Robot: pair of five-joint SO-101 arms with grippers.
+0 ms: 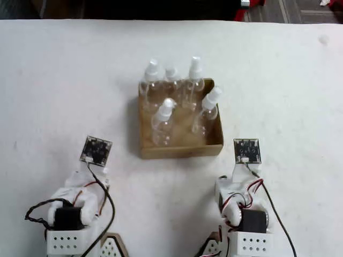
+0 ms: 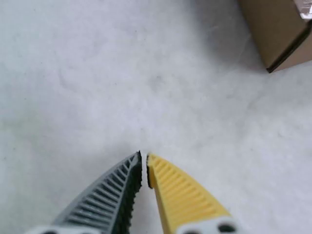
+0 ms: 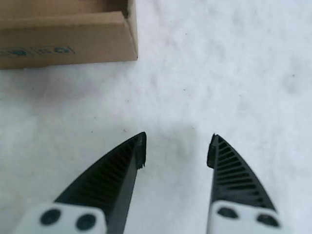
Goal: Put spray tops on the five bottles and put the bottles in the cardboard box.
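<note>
**Five bottles capped and boxed, my claws held off**

All five bottles (image 1: 163, 122) stood inside the cardboard box (image 1: 179, 151), three along the far wall and two nearer to me, and each carried a white spray top (image 1: 168, 103). The two nearer ones leaned a little, and the far three looked closer to upright. The box sat on the table (image 1: 53, 80) between my two arms and a little ahead of them.

My left claw (image 2: 144, 165) hung over bare table with its grey and yellow fingers drawn in until the tips nearly met, and it held nothing. A corner of the box (image 2: 273, 29) lay well apart from it. My right claw (image 3: 176, 148) was spread wide and empty, also above the table, with the box wall (image 3: 63, 39) ahead and off to one side.

I judged the job to be essentially done, so what remained was to do no harm. Any move from here ought to lift first and pull away from the box, never sweep across it, since light bottles that lean would tip at a nudge. I could not tell whether each top was fully seated, and a top left crooked was the one thing I would have checked.
</note>
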